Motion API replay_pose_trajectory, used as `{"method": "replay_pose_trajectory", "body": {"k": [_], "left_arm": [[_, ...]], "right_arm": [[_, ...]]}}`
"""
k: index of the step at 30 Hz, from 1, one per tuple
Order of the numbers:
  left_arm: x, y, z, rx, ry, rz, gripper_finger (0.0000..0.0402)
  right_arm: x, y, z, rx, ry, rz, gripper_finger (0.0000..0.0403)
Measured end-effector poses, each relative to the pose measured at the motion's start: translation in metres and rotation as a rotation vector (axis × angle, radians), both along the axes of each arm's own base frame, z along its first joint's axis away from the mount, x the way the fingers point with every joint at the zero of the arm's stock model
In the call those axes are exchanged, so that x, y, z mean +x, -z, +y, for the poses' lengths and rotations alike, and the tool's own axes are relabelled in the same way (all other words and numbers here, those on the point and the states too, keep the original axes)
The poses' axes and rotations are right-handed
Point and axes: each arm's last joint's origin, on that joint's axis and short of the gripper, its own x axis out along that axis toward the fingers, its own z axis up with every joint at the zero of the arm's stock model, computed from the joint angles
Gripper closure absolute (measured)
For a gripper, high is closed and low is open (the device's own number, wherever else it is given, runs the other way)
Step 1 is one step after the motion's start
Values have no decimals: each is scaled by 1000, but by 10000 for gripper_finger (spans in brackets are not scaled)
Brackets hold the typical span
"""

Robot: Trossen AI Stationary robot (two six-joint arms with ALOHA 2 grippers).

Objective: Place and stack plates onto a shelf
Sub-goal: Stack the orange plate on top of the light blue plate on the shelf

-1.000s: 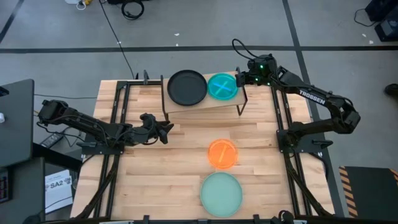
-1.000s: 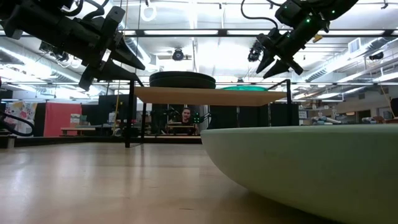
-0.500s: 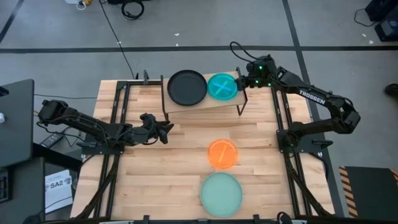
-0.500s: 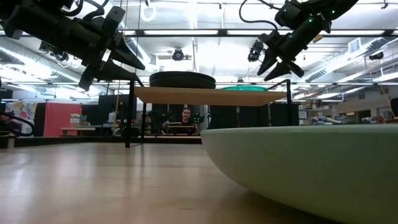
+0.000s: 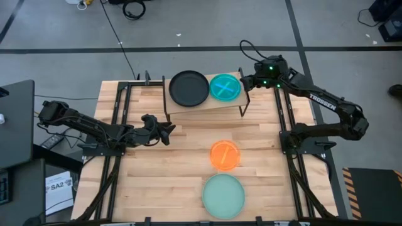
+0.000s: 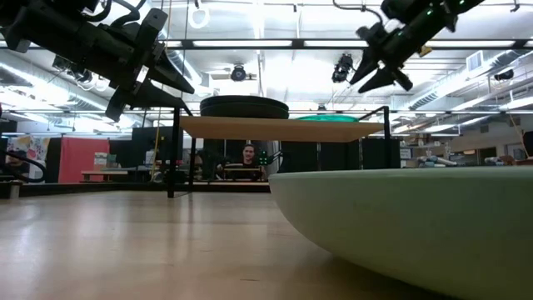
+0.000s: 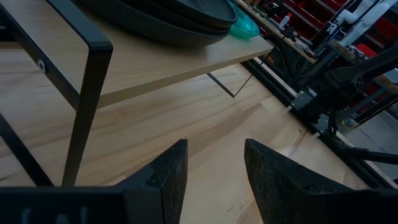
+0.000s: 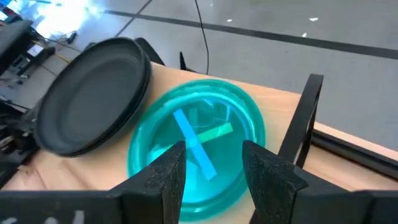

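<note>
Tabletop holding orange plate (image 5: 224, 154) nearest left gripper, open and empty by shelf (image 5: 207, 103); right gripper open.

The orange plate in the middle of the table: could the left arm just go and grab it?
Probably yes. The orange plate lies alone on bare wood, and the left gripper hovers open and empty nearby, with nothing between them.

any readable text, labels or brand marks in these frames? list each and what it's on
"TROSSEN": white lettering on the right arm's forearm link, high view.
"SA2": printed on a white sheet of paper beside the table's left edge, high view; the smaller print on that sheet is too small to read.
Posters and signs in the room behind the table, low view: too blurred to read.
No text on the plates or the shelf.
</note>
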Motion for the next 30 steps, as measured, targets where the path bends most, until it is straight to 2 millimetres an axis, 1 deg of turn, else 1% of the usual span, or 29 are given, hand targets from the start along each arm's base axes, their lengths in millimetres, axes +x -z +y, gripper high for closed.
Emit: {"method": "replay_pose_trajectory", "body": {"k": [6, 12, 16, 21, 30], "left_arm": [[0, 0, 0, 0, 0, 0, 237], [0, 0, 0, 0, 0, 0, 237], [0, 0, 0, 0, 0, 0, 237], [0, 0, 0, 0, 0, 0, 237], [0, 0, 0, 0, 0, 0, 237]], "right_arm": [[-16, -10, 25, 22, -53, 9, 240], [-29, -14, 58, 53, -124, 65, 240], [-35, -16, 79, 60, -135, 86, 240], [-35, -19, 101, 51, -173, 65, 240], [-24, -18, 131, 59, -237, 62, 240]]}}
